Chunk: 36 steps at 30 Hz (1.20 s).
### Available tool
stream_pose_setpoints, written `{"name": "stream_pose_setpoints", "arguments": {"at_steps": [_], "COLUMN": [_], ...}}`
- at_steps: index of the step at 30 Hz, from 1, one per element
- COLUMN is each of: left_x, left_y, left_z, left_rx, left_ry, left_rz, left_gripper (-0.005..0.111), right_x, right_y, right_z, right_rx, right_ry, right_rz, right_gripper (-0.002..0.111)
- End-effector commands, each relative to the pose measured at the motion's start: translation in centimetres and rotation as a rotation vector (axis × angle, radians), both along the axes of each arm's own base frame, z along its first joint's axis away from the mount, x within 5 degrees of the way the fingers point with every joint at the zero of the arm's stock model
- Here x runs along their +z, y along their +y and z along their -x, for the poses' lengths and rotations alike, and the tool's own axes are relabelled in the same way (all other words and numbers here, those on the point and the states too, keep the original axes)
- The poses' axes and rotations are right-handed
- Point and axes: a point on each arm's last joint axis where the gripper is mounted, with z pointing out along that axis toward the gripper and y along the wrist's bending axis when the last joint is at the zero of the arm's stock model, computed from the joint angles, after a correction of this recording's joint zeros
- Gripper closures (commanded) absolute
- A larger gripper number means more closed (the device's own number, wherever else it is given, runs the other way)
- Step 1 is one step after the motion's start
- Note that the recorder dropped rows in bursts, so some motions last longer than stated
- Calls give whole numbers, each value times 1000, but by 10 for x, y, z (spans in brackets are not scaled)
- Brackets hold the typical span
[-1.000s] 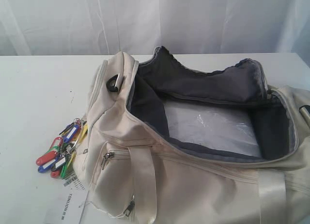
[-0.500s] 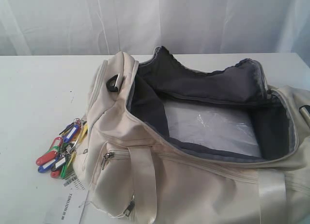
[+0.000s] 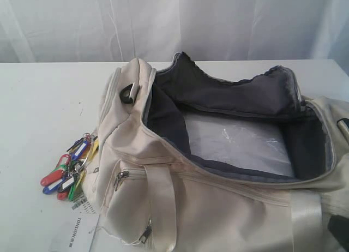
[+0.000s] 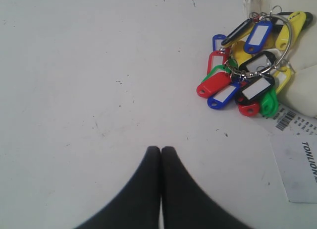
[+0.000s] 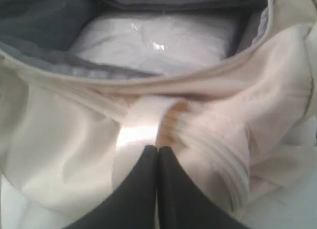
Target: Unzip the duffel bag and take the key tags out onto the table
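The cream duffel bag (image 3: 218,208) lies unzipped on the white table (image 3: 38,110), its grey lining and a clear plastic sheet (image 3: 240,143) showing inside. The bunch of coloured key tags (image 3: 68,173) lies on the table against the bag's left end. In the left wrist view my left gripper (image 4: 161,148) is shut and empty over bare table, a short way from the key tags (image 4: 247,70). My right gripper (image 5: 158,148) is shut and empty just above the bag's webbing strap (image 5: 136,132), at the near side of the duffel bag (image 5: 54,154).
A white paper label (image 4: 297,164) with a barcode lies on the table beside the key tags, also seen in the exterior view as the label (image 3: 73,230). A pale curtain hangs behind the table. A dark part of the right arm (image 3: 339,231) shows at the lower right corner.
A dark part of the right arm has come into the lower right corner of the exterior view. The bag and the key tags have not moved.
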Motion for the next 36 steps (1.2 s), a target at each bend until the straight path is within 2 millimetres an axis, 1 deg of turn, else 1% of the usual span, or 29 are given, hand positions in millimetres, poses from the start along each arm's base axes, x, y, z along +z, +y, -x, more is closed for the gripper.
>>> {"name": "stream_pose_setpoints", "arguments": {"at_steps": [1,27,36], "left_x": [-2,-2,-2], "left_y": [-1,-1,-1], "left_z": [1,1,1], "left_rx": [-9,-9,-9], "left_ry": [20,20,20], "left_rz": [15,15,15], "left_gripper": [107,107,107], "right_x": [12,11,11], "right_y": [1,2,-11], "right_z": [-3,-3,-9], "right_rx": [-9,-12,-286], "right_ry": [-126,-94,-110], "right_rz": [-84,-116,-103], "right_gripper": [108,108,108]}}
